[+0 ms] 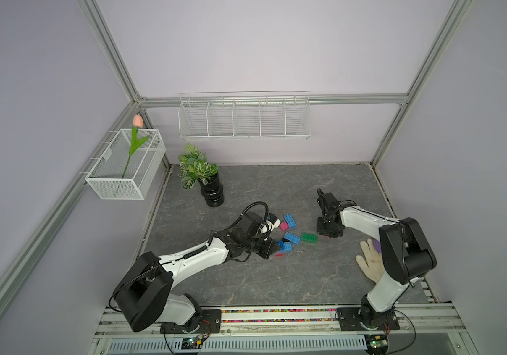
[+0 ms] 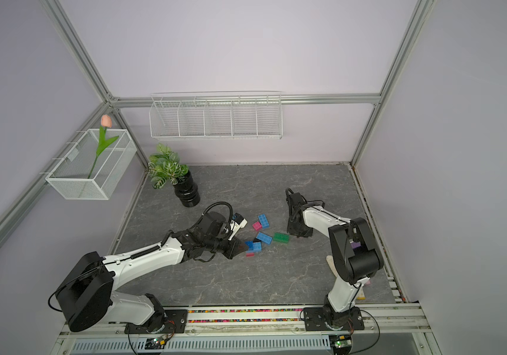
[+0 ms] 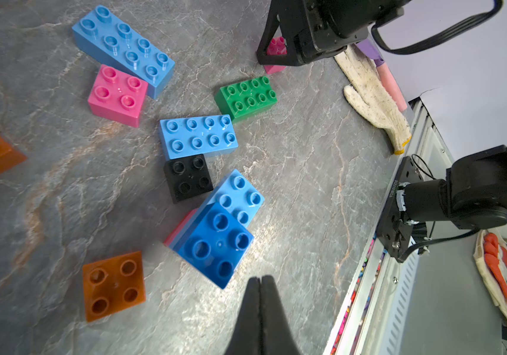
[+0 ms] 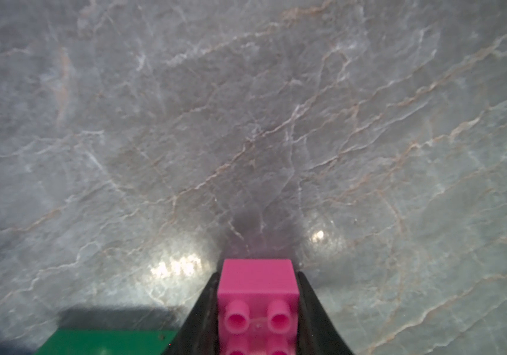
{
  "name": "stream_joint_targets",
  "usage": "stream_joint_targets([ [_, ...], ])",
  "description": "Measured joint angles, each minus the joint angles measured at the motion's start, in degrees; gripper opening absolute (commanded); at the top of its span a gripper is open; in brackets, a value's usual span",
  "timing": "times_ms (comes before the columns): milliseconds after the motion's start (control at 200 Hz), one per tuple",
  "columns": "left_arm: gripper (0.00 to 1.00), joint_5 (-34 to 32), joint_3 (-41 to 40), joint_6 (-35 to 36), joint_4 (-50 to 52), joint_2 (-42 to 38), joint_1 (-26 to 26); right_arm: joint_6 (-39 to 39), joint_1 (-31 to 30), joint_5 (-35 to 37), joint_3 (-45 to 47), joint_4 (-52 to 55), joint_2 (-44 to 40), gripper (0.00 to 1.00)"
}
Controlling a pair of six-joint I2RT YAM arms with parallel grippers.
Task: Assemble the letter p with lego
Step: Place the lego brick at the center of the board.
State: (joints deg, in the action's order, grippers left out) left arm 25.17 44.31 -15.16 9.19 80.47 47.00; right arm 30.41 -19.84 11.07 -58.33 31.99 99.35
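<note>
Lego bricks lie mid-table. In the left wrist view I see a light blue oblong touching a pink square, a green oblong, a second light blue oblong against a black square, and an orange square. A dark blue square sits stacked on a light blue brick. My left gripper is shut and empty, just beside that stack. My right gripper is shut on a pink square brick, low over the table beside the green brick.
A white work glove lies at the right under the right arm. A potted plant in a black vase stands at the back left. Wire baskets hang on the walls. A metal rail runs along the front edge.
</note>
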Motion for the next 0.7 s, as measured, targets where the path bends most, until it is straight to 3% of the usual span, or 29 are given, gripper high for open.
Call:
stream_joint_targets([
  [175, 0.00, -2.47, 0.00, 0.09, -1.09, 0.00, 0.00, -0.07, 0.00, -0.26, 0.00, -0.11, 0.09, 0.54],
  [275, 0.00, -3.48, 0.02, 0.09, -1.97, 0.00, 0.00, -0.17, -0.02, -0.50, 0.00, -0.17, 0.09, 0.60],
  [700, 0.00, -3.74, 0.81, 0.11, -3.30, 2.71, 0.00, -0.24, -0.02, -0.63, 0.00, -0.17, 0.09, 0.61],
])
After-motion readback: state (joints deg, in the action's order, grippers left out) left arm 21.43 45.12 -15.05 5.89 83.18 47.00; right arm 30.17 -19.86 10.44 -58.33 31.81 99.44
